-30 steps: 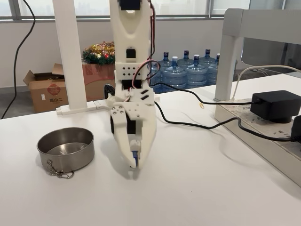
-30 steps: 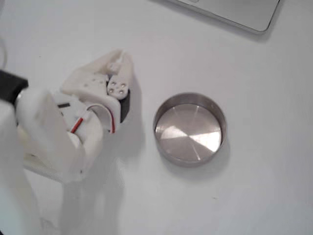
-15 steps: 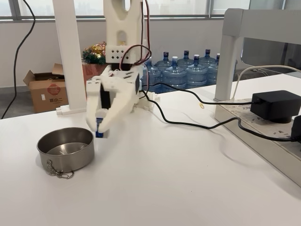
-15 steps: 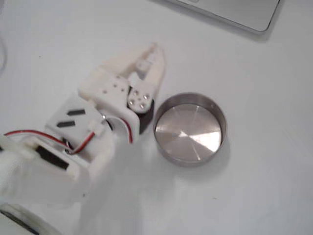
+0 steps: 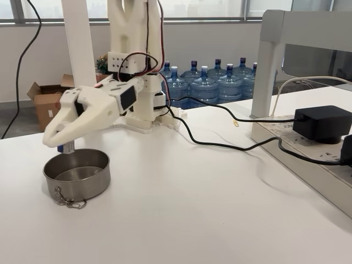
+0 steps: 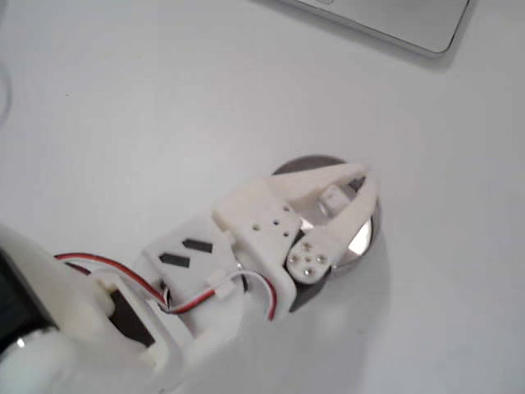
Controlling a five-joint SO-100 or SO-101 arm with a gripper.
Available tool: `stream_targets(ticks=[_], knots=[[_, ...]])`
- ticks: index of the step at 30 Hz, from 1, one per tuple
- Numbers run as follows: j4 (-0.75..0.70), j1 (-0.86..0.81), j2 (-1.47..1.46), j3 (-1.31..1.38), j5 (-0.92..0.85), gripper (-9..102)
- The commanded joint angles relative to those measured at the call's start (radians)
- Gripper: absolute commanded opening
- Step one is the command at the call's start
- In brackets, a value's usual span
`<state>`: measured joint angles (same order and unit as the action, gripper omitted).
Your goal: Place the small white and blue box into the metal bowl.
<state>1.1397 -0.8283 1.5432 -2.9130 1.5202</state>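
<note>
I see the small white and blue box pinched between the fingers of the white two-finger gripper, its blue lower end poking out beneath the tips, held in the air just above the round, straight-sided steel bowl and not touching it. In a fixed view from above, the box shows as a small white block between the closed fingers, and the gripper sits over the bowl, covering most of it. The bowl rests on the white table, with a small metal chain and ring clip hanging from its near rim. Behind the bowl the white arm rises from its base, red and black wires looping along it. Well right of the bowl, a black power adapter sits on a white power strip.
</note>
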Motion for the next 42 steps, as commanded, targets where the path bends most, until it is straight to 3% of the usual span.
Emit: stream_targets(ticks=[1, 8, 11, 17, 22, 29, 32, 36, 42], knots=[[0.005, -0.008, 0.025, 0.0, -0.005, 8], [0.006, 0.064, 0.034, -0.005, -0.02, 8], [0.005, 0.13, 0.11, -0.038, -0.138, 8], [-0.003, 0.347, 0.264, -0.112, -0.482, -7], [0.006, 0.506, 0.377, -0.169, -0.785, -6], [-0.006, 0.793, 0.549, -0.273, -1.43, -6], [-0.015, 0.887, 0.522, -0.301, -1.601, -6], [-0.267, 0.911, 0.675, -0.299, -1.632, -6], [-0.965, 0.902, 1.129, -0.305, -1.537, -6]])
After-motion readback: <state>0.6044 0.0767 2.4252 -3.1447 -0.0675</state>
